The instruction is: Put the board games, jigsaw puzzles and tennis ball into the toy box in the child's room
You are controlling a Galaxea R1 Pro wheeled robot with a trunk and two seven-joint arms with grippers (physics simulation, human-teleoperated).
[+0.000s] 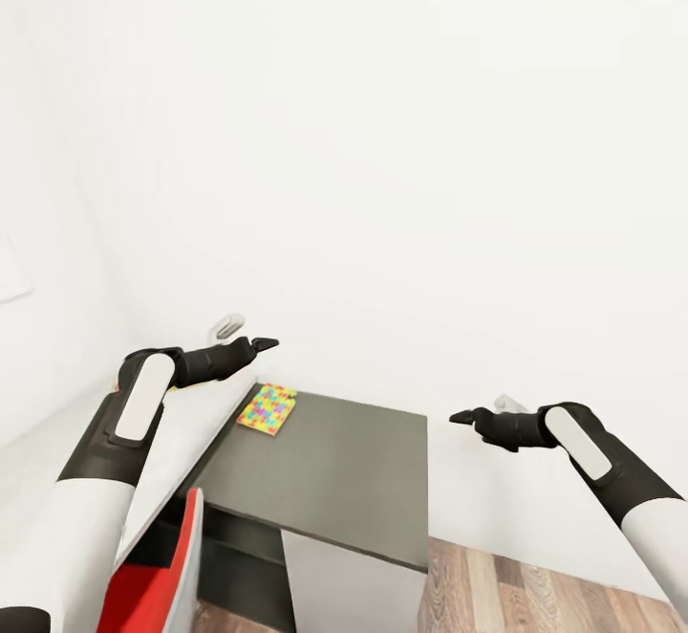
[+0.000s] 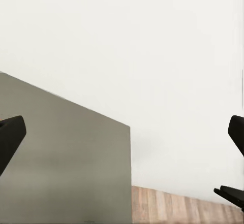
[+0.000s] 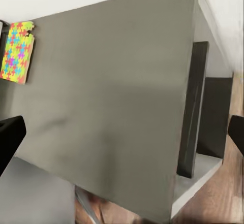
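One jigsaw puzzle (image 1: pixel 268 409), a thin square of bright interlocking pieces, lies flat at the far left corner of the table's lower dark-grey top (image 1: pixel 334 466). My left gripper (image 1: pixel 260 343) hovers above and just behind that puzzle, empty, with its fingers (image 2: pixel 8 137) spread wide. My right gripper (image 1: pixel 464 416) hangs in the air beyond the table's right edge, also open and empty. The right wrist view looks down on the dark top (image 3: pixel 112 97) with the puzzle (image 3: pixel 18 51) at its corner. One board game is almost hidden behind my left arm; the other board games, tennis ball and toy box are out of view.
The table's light-grey top (image 1: pixel 196 418) runs along the left under my left arm. A red chair (image 1: pixel 158 585) stands at the lower left against the desk. A white wall rises right behind the table. Wood plank floor (image 1: pixel 535 595) lies to the right.
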